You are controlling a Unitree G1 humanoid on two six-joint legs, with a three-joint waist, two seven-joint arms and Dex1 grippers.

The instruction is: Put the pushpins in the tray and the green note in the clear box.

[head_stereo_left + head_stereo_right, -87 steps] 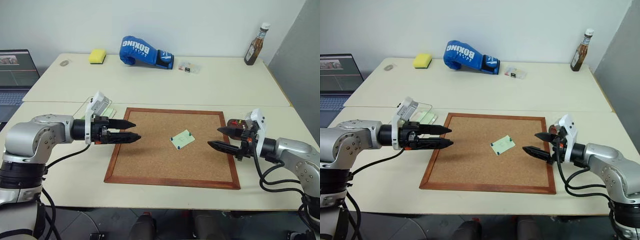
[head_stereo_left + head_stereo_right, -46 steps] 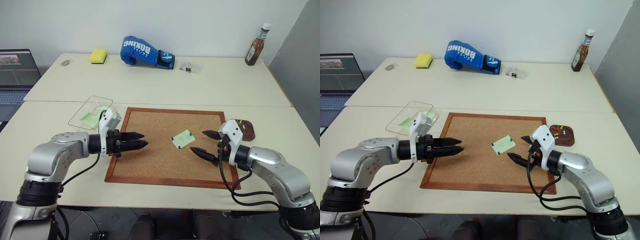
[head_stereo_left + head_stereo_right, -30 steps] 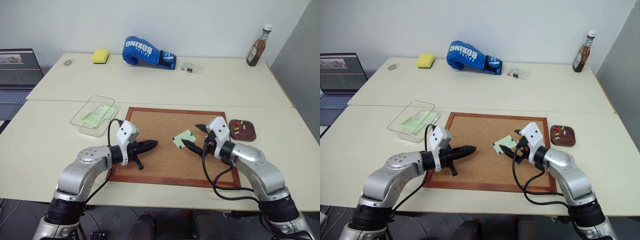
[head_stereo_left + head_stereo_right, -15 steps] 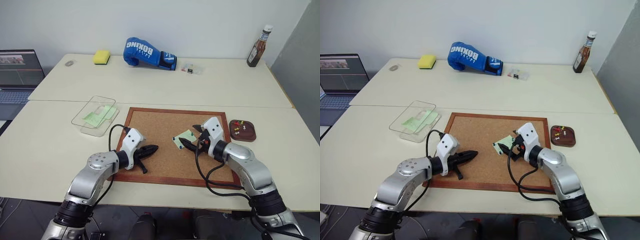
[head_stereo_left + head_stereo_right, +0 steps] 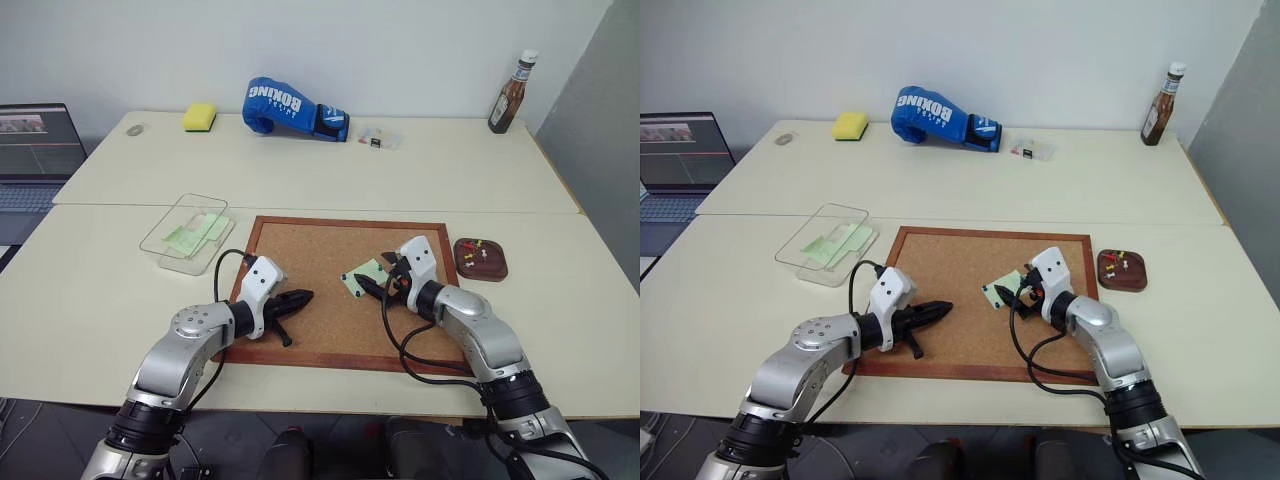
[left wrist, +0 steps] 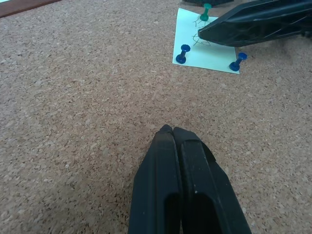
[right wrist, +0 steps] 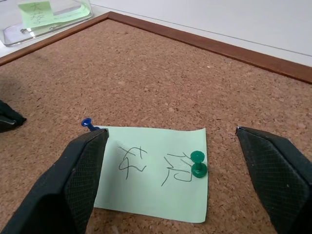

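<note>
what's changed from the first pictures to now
Both arms came in over the corkboard. The right gripper, jaws open, now straddles the green note, holding nothing. The left gripper, shut, moved toward the board's middle. The note stayed pinned by its pushpins; clear box and tray did not move.

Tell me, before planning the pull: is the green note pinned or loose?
Pinned: pushpins stand in the green note, flat on the corkboard.

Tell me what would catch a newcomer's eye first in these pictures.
Probably the right gripper, jaws open around the green note pinned on the corkboard by pushpins. Next, the shut left gripper held above the cork nearby, and the blue boxing glove on the far table.
</note>
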